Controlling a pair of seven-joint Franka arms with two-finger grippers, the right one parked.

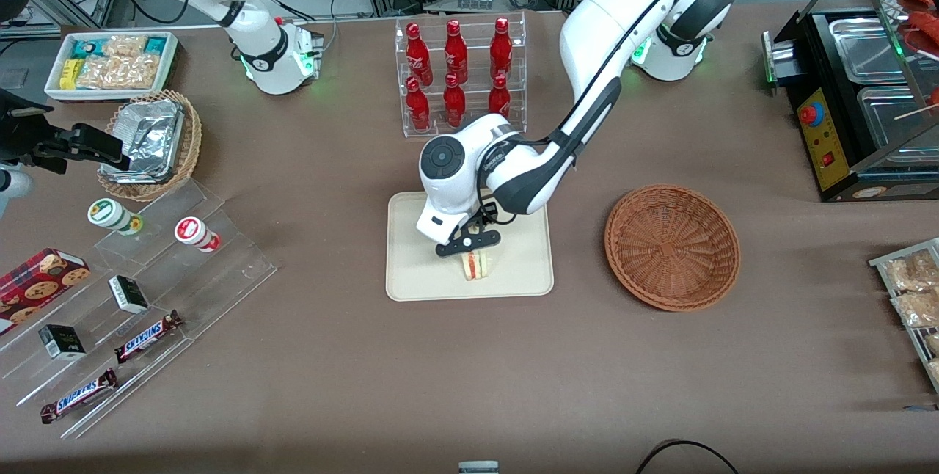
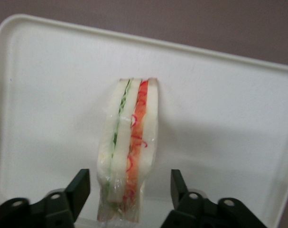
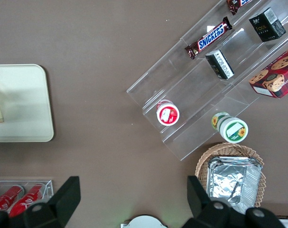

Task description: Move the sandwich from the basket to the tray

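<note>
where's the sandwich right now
The sandwich stands on its edge on the tray, between the open tool's fingers; the basket sits empty beside the tray.

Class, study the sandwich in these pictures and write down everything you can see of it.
The sandwich is a small wedge of pale bread with green and red filling layers, seemingly wrapped in clear film. It stands on edge on the cream tray, near the middle. The gripper straddles it, jaws open, neither touching it. The basket beside the tray holds nothing.
</note>
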